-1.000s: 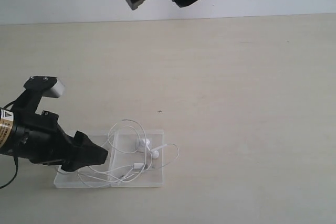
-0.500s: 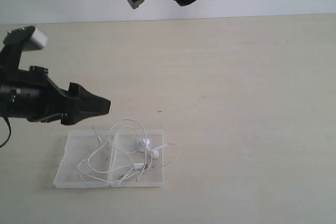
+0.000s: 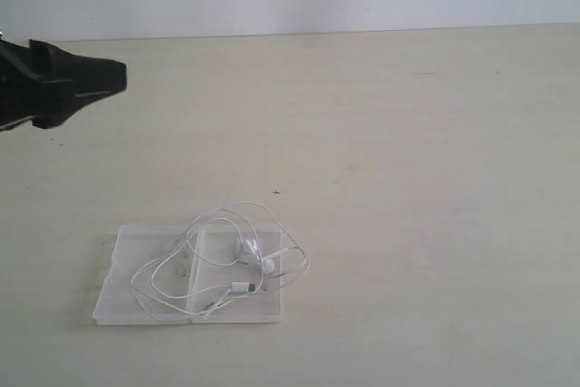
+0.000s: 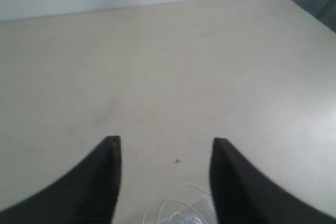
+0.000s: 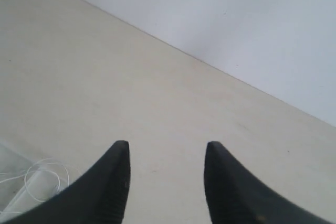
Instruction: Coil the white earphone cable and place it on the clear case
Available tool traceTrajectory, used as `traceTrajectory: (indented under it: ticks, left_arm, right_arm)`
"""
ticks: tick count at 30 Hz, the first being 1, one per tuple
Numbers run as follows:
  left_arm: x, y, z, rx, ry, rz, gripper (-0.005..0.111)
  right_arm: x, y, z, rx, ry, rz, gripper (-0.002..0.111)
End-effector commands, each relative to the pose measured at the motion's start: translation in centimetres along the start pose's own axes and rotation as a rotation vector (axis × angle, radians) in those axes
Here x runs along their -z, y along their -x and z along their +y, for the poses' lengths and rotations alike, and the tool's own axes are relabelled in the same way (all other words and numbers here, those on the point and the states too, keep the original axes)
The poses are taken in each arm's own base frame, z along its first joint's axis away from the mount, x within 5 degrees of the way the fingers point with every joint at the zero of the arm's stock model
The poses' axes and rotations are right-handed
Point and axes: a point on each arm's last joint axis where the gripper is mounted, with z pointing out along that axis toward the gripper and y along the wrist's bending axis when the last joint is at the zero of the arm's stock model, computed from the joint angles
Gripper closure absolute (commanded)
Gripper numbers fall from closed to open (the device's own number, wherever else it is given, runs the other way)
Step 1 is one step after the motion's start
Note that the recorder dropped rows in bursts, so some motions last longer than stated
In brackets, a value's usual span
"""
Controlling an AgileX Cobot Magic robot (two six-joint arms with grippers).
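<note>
My left gripper [image 3: 116, 86] hangs at the upper left of the exterior view, well apart from the work. In its wrist view [image 4: 166, 142] the jaws stand parted, with nothing between them. At the lower left, running toward centre, the clear case [image 3: 118, 310] lies flat on the table [image 3: 408, 178]. The white earphone cable [image 3: 248, 246] rests on it in loose loops, with both earbuds and the plug on the right half and one loop spilling just past the right edge. My right gripper [image 5: 167, 145] does not appear in the exterior view. Its own wrist view shows its jaws spread and empty, with a corner of case and wire below. The placing looks done, I judge. What remains is to keep both arms high and clear so no finger snags a loop. If I tidy, I should touch only the overhanging loop, nudging it inward without dragging the coil.
</note>
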Motion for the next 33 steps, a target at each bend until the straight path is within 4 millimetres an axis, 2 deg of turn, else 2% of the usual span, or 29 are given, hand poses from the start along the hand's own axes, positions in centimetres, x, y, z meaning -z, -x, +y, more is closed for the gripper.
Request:
traceTrajectory:
  ticks: [1, 2, 5, 9, 14, 20, 23, 27, 33]
  left_arm:
    - [2.4, 1.1, -1.2, -0.032, -0.022, -0.096, 0.095]
    - [3.2, 1.4, -1.7, -0.047, -0.042, -0.123, 0.107]
    - [5.2, 1.9, -2.8, -0.022, -0.078, -0.192, 0.107]
    - [8.4, 1.6, -3.6, -0.011, -0.061, -0.31, 0.107]
    - [11.4, -1.3, -3.4, 0.029, 0.042, -0.445, 0.107]
    - [12.6, -5.8, -3.6, 0.095, 0.002, -0.484, 0.107]
    - [12.8, -7.3, -3.6, 0.104, -0.007, -0.505, 0.107]
    - [13.2, -8.3, -3.9, 0.084, -0.042, -0.525, 0.107]
    - [13.3, -8.6, -4.5, 0.063, -0.096, -0.513, 0.107]
  right_arm:
    - [1.2, -0.9, -1.4, -0.027, 0.005, -0.031, 0.077]
    - [1.3, -1.6, -1.7, -0.032, 0.004, -0.025, 0.082]
    - [1.2, -3.9, -2.1, -0.048, 0.018, 0.017, 0.092]
    - [1.1, -7.2, -2.7, -0.041, 0.043, 0.083, 0.101]
    - [1.5, -10.7, -4.2, -0.123, 0.039, 0.1, 0.108]
    - [3.1, -13.0, -6.2, -0.185, 0.086, 0.034, 0.108]
    - [4.0, -13.7, -7.1, -0.215, 0.103, 0.011, 0.108]
    - [4.8, -14.8, -8.2, -0.228, 0.119, -0.025, 0.108]
    - [5.7, -16.1, -8.9, -0.285, 0.169, -0.022, 0.108]
